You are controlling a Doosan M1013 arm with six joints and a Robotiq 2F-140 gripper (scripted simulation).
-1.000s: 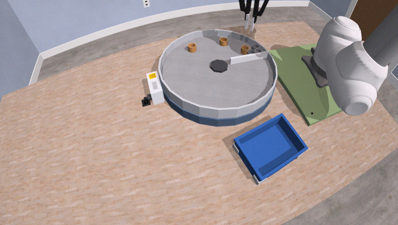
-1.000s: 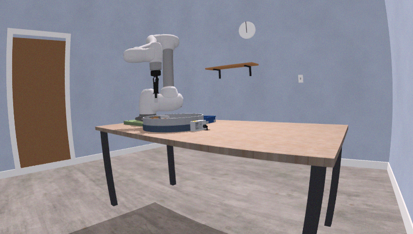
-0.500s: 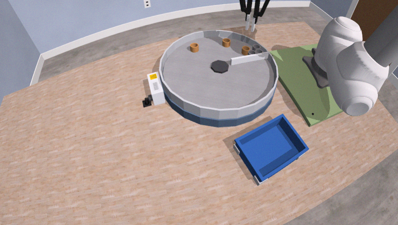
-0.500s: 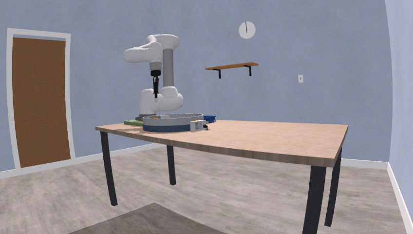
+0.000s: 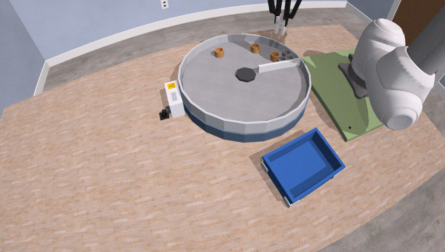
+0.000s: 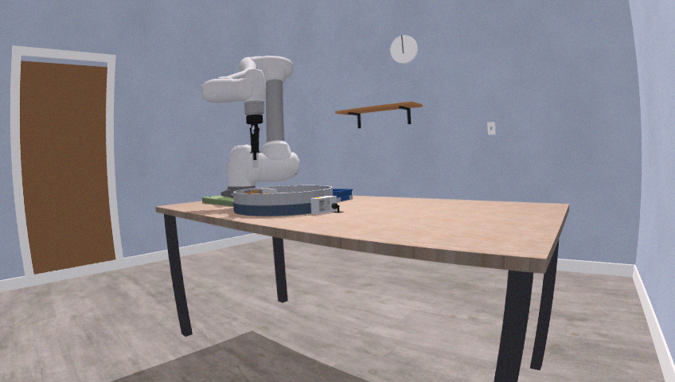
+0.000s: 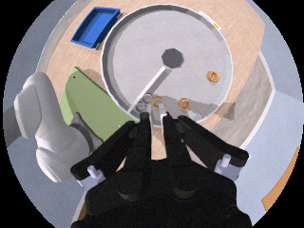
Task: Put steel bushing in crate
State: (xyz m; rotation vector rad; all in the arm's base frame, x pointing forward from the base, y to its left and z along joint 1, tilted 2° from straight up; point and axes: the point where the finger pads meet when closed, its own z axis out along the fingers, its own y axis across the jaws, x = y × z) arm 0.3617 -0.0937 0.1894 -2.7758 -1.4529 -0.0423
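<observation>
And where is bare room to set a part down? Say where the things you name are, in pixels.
There is room inside the blue crate (image 5: 299,165) (image 6: 342,194) (image 7: 95,28), and on the turning table (image 5: 231,100) (image 6: 284,198) (image 7: 138,43) between the black hub (image 5: 245,74) (image 7: 172,58) and the crate-side rim (image 5: 265,127) (image 7: 112,37). Crowded: beside the white bar (image 5: 277,65) (image 7: 149,89), where steel bushings (image 5: 286,53) (image 7: 147,98) cluster near an orange bushing (image 5: 274,58) (image 7: 153,101).

A workshop-like room, shown by the robot arm (image 5: 362,59) (image 6: 275,111) (image 7: 47,128) and turning table (image 5: 243,127) (image 6: 284,200) (image 7: 103,62)
</observation>
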